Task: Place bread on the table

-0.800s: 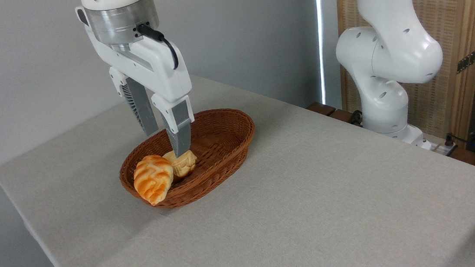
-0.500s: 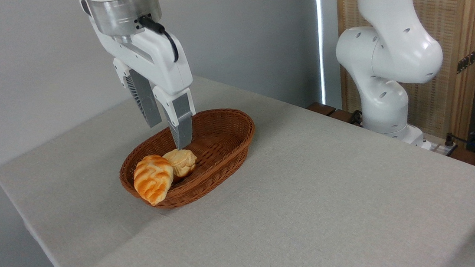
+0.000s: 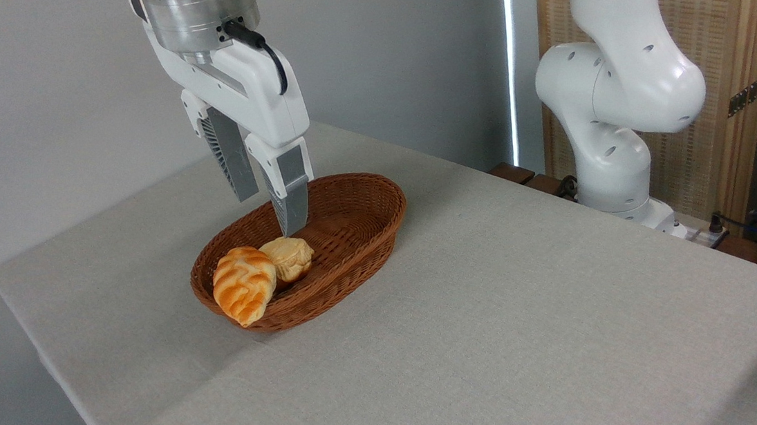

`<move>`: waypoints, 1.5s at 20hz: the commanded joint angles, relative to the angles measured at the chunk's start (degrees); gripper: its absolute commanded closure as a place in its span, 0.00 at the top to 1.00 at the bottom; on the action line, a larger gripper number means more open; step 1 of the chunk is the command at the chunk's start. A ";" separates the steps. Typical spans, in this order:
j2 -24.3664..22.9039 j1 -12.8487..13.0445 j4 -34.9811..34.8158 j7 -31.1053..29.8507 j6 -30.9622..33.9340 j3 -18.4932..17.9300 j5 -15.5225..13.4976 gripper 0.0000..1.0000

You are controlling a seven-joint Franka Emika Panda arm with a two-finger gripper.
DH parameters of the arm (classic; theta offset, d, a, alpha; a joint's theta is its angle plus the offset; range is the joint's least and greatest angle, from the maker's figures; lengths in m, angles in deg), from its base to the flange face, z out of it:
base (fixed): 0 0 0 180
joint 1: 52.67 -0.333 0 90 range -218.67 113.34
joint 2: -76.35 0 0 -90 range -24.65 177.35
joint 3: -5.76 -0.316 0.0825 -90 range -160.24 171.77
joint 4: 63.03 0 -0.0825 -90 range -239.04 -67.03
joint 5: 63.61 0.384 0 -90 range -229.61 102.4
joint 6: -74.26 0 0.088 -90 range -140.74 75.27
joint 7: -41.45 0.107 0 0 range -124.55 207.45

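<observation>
Two baked items are seen in the one brown wicker basket: the bread, a glossy orange-golden ridged loaf propped against the basket's near-left wall, and a small pale bun touching it on the right. The loaf is thus not yet on the table, whose grey-beige cloth lies bare around the basket. One gripper is held above the basket with its two fingers spread apart and nothing between them; its nearer fingertip appears just above the bun, to the right of the loaf. The step in hand is judged to be the approach for a grasp. It would be done well if the gripper were shifted left and toward the camera until the loaf's middle is straddled, with the fingers set across its narrow width, not along its length. The descent should be kept clear of the bun and of the basket's rim, and the closing kept gentle, since the glossy crust may slip. Two white robot arms are counted, one carrying the gripper, the other with its base at the table's far right.
</observation>
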 commanded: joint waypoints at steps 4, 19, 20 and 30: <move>-0.20 -0.03 0.45 1.37 3.22 0.23 2.19 1.00; 0.76 0.41 0.18 0.41 2.96 2.08 2.54 1.00; 0.67 0.50 -0.17 -1.07 2.87 2.08 2.54 1.00; -2.05 1.03 -10.54 -38.58 -11.62 7.17 3.85 0.99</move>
